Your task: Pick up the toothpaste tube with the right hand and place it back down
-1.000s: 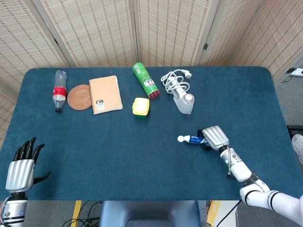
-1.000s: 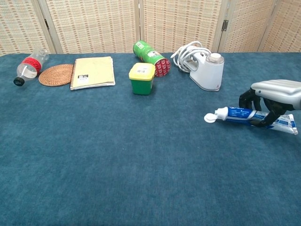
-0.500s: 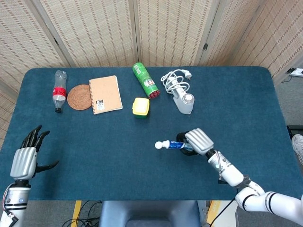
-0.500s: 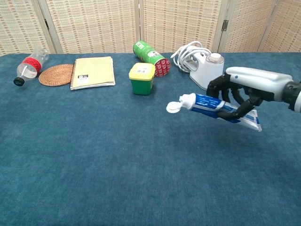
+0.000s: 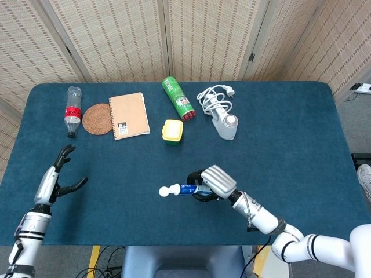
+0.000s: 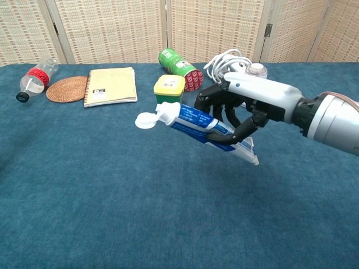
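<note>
The pick-up looks done: the right hand [image 6: 247, 103] has its fingers wrapped round the toothpaste tube [image 6: 197, 124], held clear above the surface [image 5: 290, 133] near the middle of its front edge, cap leftward; setting it down remains; the left hand [image 5: 58, 174] hovers spread, holding nothing.

Lying along the upper part of the frame on the blue tabletop [image 5: 290, 139]: a clear plastic bottle [image 5: 72, 110] at upper left, touching a round woven coaster [image 5: 97, 119]; just beside that, a spiral notebook [image 5: 128, 116]. Sitting near centre, a yellow-lidded green container [image 5: 172, 131]; resting above it, a green can [image 5: 178, 98] on its side. Standing to the right, a white appliance [image 5: 226, 125] with coiled cord [image 5: 213, 97].
</note>
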`<action>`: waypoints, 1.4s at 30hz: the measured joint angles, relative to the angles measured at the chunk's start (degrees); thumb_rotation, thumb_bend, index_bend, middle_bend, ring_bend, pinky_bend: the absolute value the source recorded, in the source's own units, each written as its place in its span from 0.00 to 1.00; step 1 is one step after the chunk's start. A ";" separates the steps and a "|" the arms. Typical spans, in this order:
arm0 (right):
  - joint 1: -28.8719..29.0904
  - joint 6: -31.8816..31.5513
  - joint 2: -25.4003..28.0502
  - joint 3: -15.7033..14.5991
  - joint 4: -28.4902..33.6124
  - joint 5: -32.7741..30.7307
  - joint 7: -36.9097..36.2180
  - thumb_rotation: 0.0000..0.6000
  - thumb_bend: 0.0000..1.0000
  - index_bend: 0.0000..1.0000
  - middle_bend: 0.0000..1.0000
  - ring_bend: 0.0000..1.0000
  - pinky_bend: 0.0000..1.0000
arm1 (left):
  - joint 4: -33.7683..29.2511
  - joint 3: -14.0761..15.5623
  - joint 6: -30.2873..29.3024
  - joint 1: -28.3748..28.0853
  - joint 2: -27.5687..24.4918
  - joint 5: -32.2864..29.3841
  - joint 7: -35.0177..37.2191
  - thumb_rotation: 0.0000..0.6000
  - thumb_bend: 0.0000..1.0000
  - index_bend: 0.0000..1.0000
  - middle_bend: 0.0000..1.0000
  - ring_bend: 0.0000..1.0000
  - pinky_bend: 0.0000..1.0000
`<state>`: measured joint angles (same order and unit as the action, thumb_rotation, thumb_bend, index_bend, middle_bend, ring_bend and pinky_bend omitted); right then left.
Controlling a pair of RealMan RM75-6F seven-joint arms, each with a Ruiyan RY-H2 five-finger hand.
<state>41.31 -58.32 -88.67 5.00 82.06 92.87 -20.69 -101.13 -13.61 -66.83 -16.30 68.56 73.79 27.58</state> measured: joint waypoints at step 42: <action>9.14 -3.03 -23.92 10.86 -11.52 -8.31 4.92 1.00 0.71 0.66 0.66 0.56 0.67 | 0.63 -3.60 -1.37 -5.57 18.58 -4.05 10.28 0.00 0.00 0.00 0.00 0.00 0.15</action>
<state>50.45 -61.34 -112.59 15.86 70.54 84.56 -15.77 -100.51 -17.20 -68.20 -21.87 87.14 69.74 37.86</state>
